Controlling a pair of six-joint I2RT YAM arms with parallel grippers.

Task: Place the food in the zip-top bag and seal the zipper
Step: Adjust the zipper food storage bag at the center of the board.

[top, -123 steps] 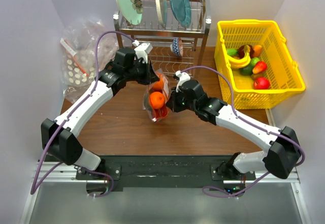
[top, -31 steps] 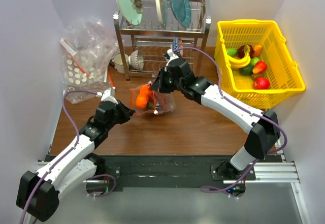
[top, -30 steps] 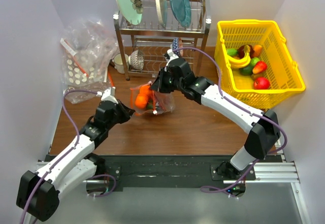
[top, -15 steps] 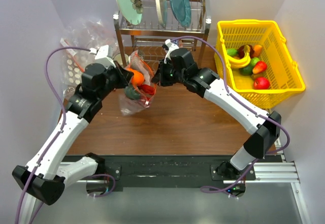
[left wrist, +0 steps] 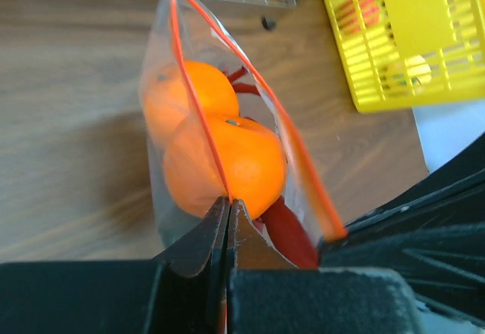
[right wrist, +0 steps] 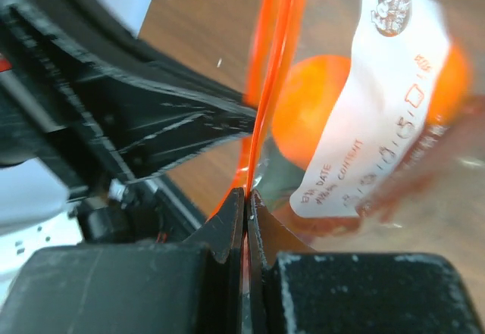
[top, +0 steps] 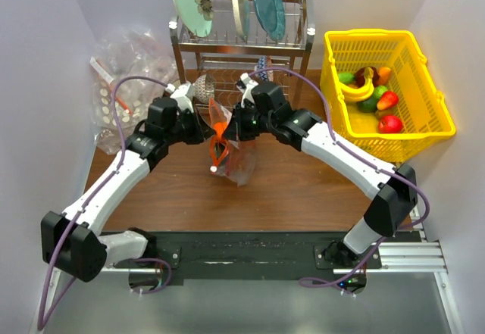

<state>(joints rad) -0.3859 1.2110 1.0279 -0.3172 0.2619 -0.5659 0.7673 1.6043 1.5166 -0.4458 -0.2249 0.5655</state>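
The zip-top bag [top: 233, 161] hangs above the table between my two grippers. Its orange-red zipper [top: 217, 132] runs front to back between them. My left gripper [top: 203, 131] is shut on one side of the zipper [left wrist: 198, 114]. My right gripper [top: 239, 125] is shut on the other side of the zipper. Inside the bag I see two oranges [left wrist: 226, 166] and part of the red lobster [left wrist: 292, 234]. The right wrist view shows the oranges [right wrist: 309, 110] behind the bag's white label [right wrist: 373, 95]. I cannot make out the green fruit.
A metal dish rack [top: 242, 46] with plates stands at the back. A yellow basket [top: 388, 95] of toy fruit is at the right. A heap of clear dotted plastic bags [top: 125, 76] lies at the back left. A metal strainer [top: 201, 88] sits by the rack.
The bag has moved right and lower, now hanging between the grippers. My left gripper came down and right with it. My right gripper has hardly moved.
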